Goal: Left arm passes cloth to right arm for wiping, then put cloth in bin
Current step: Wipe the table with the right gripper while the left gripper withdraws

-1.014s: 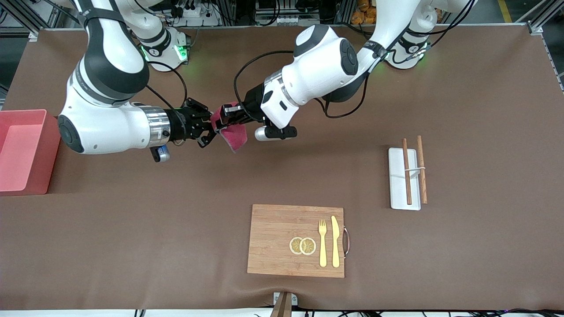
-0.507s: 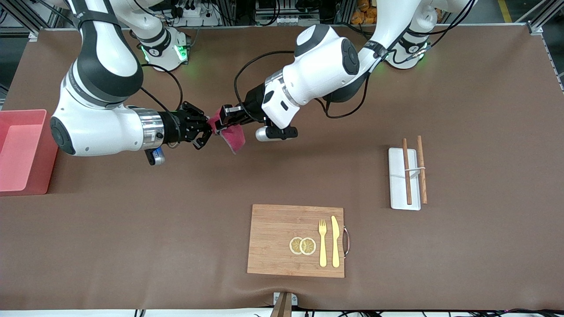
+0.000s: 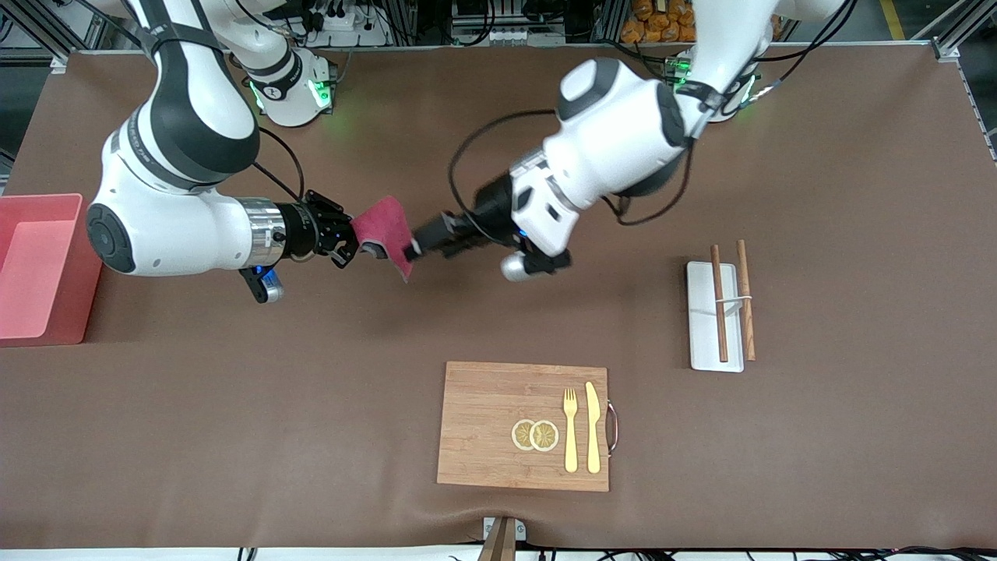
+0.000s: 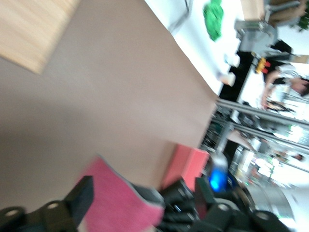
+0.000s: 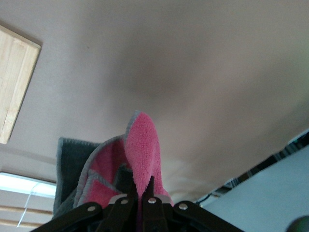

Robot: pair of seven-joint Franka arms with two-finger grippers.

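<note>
Quick count: 1 cloth point(image 3: 383, 232), 1 bin point(image 3: 40, 269) at the right arm's end of the bench point(image 3: 234, 405), 1 wooden cutting board point(image 3: 498, 405) carrying 2 lemon slices point(image 3: 535, 435), 1 fork point(image 3: 570, 430) and 1 knife point(image 3: 593, 427), plus 1 white tray point(image 3: 705, 343) with 2 brown sticks point(image 3: 718, 304) toward the left arm's end. The right end effector point(image 3: 343, 238) is up over the bare bench, pinched tight on 1 edge of the cloth, which hangs from it; in the right wrist view the fabric point(image 5: 140, 159) rises straight out of the closed fingers. The left end effector point(image 3: 417, 245) sits just beside the cloth's other edge, fingers spread and holding nothing.
</note>
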